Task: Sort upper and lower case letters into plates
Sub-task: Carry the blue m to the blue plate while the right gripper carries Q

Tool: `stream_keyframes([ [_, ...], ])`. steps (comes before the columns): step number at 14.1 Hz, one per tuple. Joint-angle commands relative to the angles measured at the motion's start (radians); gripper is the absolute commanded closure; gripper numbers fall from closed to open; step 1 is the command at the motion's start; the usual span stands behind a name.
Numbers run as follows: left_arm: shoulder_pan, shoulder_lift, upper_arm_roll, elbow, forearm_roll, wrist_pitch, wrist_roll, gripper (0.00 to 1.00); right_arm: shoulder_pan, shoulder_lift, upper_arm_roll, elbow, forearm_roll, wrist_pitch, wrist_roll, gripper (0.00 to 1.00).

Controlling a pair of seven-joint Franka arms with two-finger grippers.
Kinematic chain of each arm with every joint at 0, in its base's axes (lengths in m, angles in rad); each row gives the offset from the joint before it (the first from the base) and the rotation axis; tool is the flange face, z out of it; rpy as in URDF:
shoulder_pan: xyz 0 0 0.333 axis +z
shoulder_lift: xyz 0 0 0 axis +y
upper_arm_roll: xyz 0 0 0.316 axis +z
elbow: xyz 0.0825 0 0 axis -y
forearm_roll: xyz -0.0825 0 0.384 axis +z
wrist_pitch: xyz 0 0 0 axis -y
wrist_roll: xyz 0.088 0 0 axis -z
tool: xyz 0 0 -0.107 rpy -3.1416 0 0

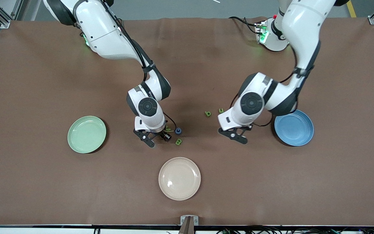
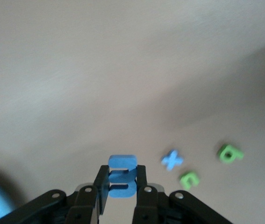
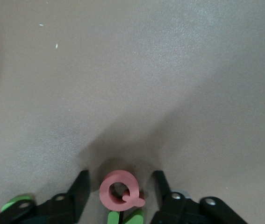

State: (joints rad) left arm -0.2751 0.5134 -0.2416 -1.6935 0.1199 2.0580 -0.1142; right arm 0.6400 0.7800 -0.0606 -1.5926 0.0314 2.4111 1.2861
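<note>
My left gripper (image 1: 238, 135) is over the table beside the blue plate (image 1: 294, 127). In the left wrist view it (image 2: 122, 171) is shut on a blue foam letter (image 2: 122, 161). My right gripper (image 1: 154, 139) is low at the table's middle. In the right wrist view it (image 3: 120, 187) is open, with a pink Q (image 3: 121, 190) between its fingers, untouched, and a green letter (image 3: 123, 217) just under it. The pale green plate (image 1: 87, 134) lies toward the right arm's end. Both plates hold nothing.
A cream plate (image 1: 179, 178) lies nearer the front camera. A blue ring letter (image 1: 178, 131) and a green B (image 1: 178, 141) lie by the right gripper. Two green letters (image 1: 208, 113) (image 1: 221, 110) lie mid-table. The left wrist view also shows a blue x (image 2: 172, 159).
</note>
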Motion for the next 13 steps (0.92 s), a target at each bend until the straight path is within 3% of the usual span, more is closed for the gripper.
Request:
stream_keyframes([
  [1,0.071,-0.093,-0.005,-0.105,-0.02,-0.018,0.071,0.98,0.01,0.002,-0.008,0.014,-0.001,-0.004,0.024,0.57],
  [2,0.103,-0.119,-0.004,-0.136,-0.019,-0.018,0.106,0.98,0.012,0.001,-0.008,0.014,0.001,-0.004,0.024,0.59],
  [6,0.235,-0.154,-0.002,-0.183,-0.019,-0.015,0.143,0.99,0.004,-0.004,-0.008,0.014,-0.001,-0.012,0.016,0.97],
  [13,0.44,-0.107,0.001,-0.202,0.009,0.085,0.14,0.99,-0.115,-0.12,-0.007,-0.004,-0.007,-0.182,-0.215,1.0],
])
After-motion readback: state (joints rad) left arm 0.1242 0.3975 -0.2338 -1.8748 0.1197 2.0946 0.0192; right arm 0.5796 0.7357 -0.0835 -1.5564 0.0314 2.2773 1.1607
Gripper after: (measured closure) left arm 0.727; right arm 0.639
